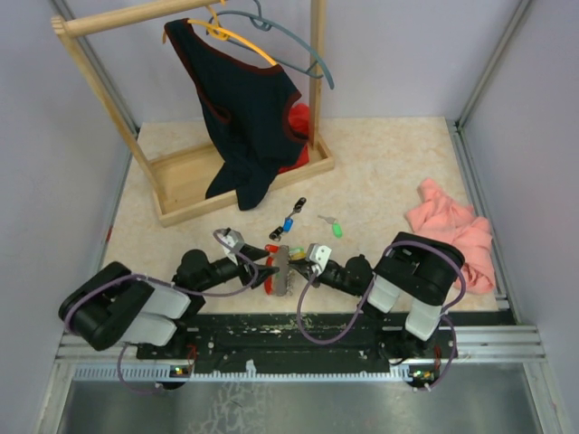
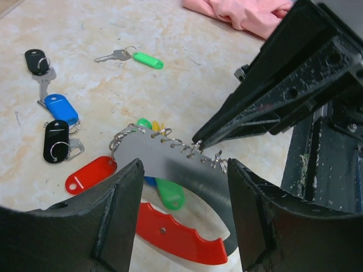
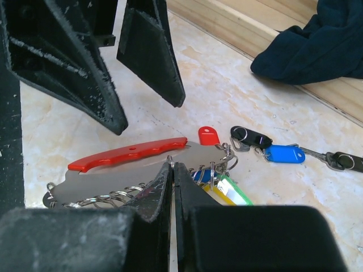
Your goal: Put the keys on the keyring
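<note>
Keyring [image 2: 170,163] is held up near the bench's [image 1: 389,172] near edge, between both claws. Left gripper [image 2: 184,170] is released, jaws straddling it. Right gripper [image 3: 173,170] is clenched, tips against its wire loops [image 2: 173,143]. Blue-tagged key [image 2: 61,109] and green-tagged key [image 2: 147,60] lie loose beyond.

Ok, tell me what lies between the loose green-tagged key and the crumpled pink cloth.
Only bare beige tabletop separates key and cloth, per the top view.

left arm [image 1: 118,312]: black housings, light grey link sections fitted
right arm [image 1: 418,267]: finished in the same black and grey
cables [image 1: 312,330]: purplish grey, looped loosely off both arms
fingers [image 2: 113,221]: black wedges, edges scuffed white, small round holes drilled
</note>
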